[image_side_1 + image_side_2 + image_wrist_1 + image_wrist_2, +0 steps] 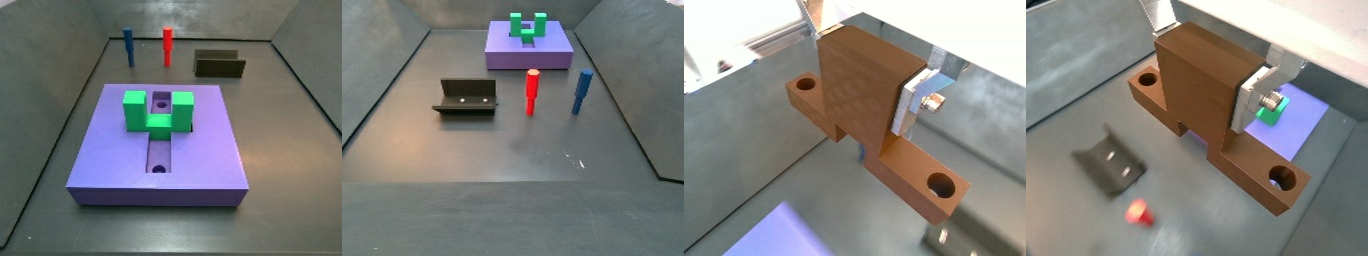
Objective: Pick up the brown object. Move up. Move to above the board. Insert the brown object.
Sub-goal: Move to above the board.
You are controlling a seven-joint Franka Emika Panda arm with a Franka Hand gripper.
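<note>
In both wrist views my gripper (865, 70) (1207, 65) is shut on the brown object (855, 85) (1200, 90). It grips the tall upright block in the middle of the bar. The bar hangs above the grey floor, and a round hole shows at each end. One silver finger (914, 100) presses the block's side. The purple board (1304, 125) with its green U-shaped block (1269, 114) lies below and beyond the bar. A corner of the board shows in a wrist view (780, 236). Both side views show the board (107, 150) (505, 55) with its slot, but neither the gripper nor the brown object.
A red peg (167, 45) (532, 92) and a blue peg (128, 45) (581, 92) stand upright on the floor. The dark fixture (219, 65) (466, 97) (1109, 165) stands near them. The red peg's top (1140, 212) shows below the gripper. Grey walls enclose the floor.
</note>
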